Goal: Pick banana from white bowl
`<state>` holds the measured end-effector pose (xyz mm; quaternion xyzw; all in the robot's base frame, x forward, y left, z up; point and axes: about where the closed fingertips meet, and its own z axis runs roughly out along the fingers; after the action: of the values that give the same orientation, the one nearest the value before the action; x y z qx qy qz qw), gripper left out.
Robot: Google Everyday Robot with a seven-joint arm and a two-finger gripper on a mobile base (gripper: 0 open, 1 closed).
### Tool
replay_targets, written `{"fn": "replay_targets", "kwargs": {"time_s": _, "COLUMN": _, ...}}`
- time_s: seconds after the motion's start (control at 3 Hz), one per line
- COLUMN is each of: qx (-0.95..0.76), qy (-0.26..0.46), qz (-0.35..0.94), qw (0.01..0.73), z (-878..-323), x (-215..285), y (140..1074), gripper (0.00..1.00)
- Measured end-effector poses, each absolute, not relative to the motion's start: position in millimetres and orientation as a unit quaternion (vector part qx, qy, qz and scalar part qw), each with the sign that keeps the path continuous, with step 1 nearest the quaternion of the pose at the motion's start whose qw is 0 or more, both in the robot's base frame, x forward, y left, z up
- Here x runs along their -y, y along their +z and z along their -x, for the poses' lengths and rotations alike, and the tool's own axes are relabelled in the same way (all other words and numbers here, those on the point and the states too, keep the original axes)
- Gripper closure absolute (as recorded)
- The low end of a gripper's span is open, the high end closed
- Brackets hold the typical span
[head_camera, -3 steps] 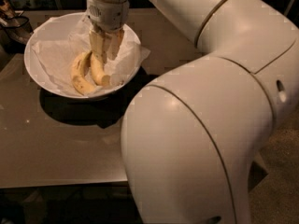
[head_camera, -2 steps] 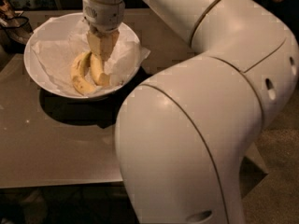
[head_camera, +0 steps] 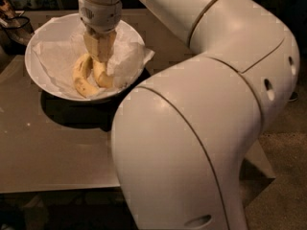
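The white bowl (head_camera: 32, 68) stands at the far left of the table, lined with crumpled white paper (head_camera: 53, 56). A yellow banana (head_camera: 81, 76) with brown spots lies curved in the middle of the bowl. My gripper (head_camera: 100, 57) points straight down into the bowl and reaches the banana's right side, partly covering it. My white wrist rises above it, out of the top of the view.
The grey table (head_camera: 57, 152) carries the bowl, with its front edge low in the view. A dark object (head_camera: 14, 27) sits just beyond the bowl at the top left. My large white arm links (head_camera: 201, 128) fill the right half and hide the table there.
My big arm links have swung left. The gripper has shifted slightly left inside the bowl and stays down at the banana. The bowl has not moved.
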<state>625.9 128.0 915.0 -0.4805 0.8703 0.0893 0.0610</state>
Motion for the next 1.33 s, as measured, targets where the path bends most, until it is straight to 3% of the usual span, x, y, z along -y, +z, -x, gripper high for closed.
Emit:
{"fn": "replay_targets", "kwargs": {"time_s": 1.0, "qx": -0.870, "qy": 0.089, "qz": 0.481, "qw": 0.061, "z": -625.9, "x": -128.0, "y": 915.0, "gripper": 0.13}}
{"fn": "replay_targets", "kwargs": {"time_s": 1.33, "qx": -0.870, "qy": 0.089, "qz": 0.481, "qw": 0.061, "z": -625.9, "x": -128.0, "y": 915.0, "gripper": 0.00}}
